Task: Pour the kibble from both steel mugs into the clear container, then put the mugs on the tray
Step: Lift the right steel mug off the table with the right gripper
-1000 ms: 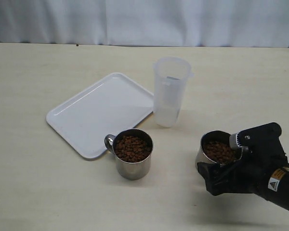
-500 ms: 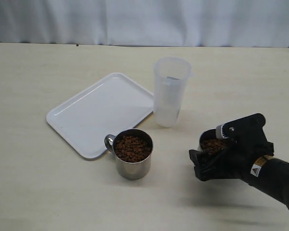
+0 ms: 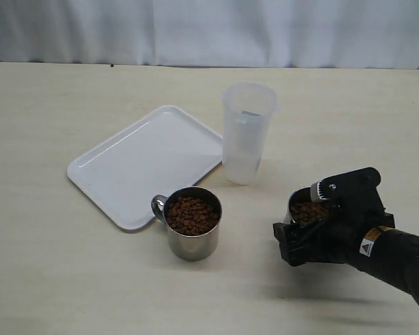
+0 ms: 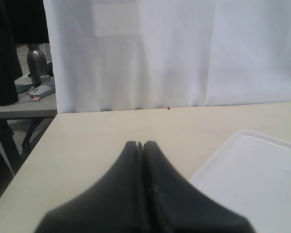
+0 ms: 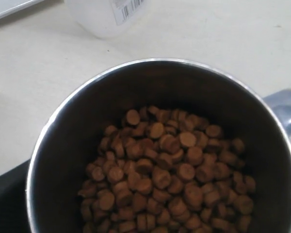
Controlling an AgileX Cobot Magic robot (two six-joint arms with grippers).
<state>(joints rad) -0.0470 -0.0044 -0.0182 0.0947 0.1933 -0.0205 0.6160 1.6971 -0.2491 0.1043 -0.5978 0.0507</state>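
- Polished stainless steel leads the exterior view. The short shiny steel mug (image 3: 294, 209) on the right holds small round dark-brown kibble (image 3: 309, 212). It sits inside my black right gripper (image 3: 318, 220), whose jaws stand spread wide on either side of it and are not visibly pressing.
- The twin steel mug (image 3: 192, 241), equally full, stands on the pale matte worktop (image 3: 56, 279) just beside the flat white plastic tray (image 3: 136, 164). The tall translucent plastic container (image 3: 248, 132) stands upright near the tray's right corner.
- I would close squarely on the smooth cylinder wall and grip firmly, since slick metal may slip. Then I would lift it level and tip it slowly over the container's narrow rim.
- In the left wrist view, my left gripper (image 4: 143, 145) has its jaws pressed together on nothing, over bare worktop near a rounded tray corner.
- In the right wrist view, the pellets look dry, flat and disc-like, piled loosely below the rim. The loop handle (image 5: 283, 109) juts out to one side, so I would keep the jaws off it. A barcode label (image 5: 128, 7) shows on the container.
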